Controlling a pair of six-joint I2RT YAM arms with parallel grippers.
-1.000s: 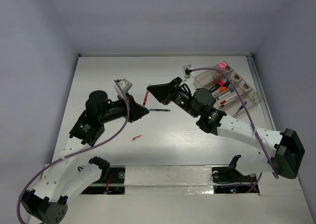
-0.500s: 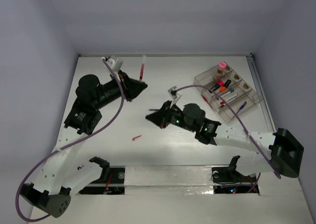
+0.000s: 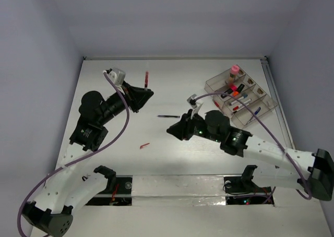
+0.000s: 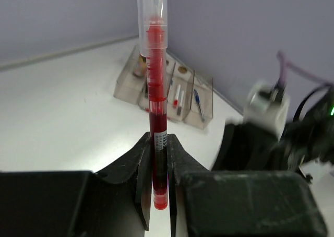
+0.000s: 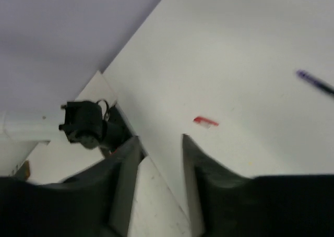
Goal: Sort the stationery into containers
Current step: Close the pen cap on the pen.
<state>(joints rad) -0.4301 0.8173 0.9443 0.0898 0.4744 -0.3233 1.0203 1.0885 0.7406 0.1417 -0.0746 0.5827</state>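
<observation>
One red pen [image 4: 157, 91] clamped in left claw [image 4: 158, 145], label unreadable, right claw [image 5: 160, 143] parted, empty.

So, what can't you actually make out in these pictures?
Red pen: upper end cut off by the left wrist view's top edge.
Dark pen: cut off by the right wrist view's right edge.
Tray: contents too small from above, blurred in the left wrist view.
Red scrap: too small to identify.
</observation>
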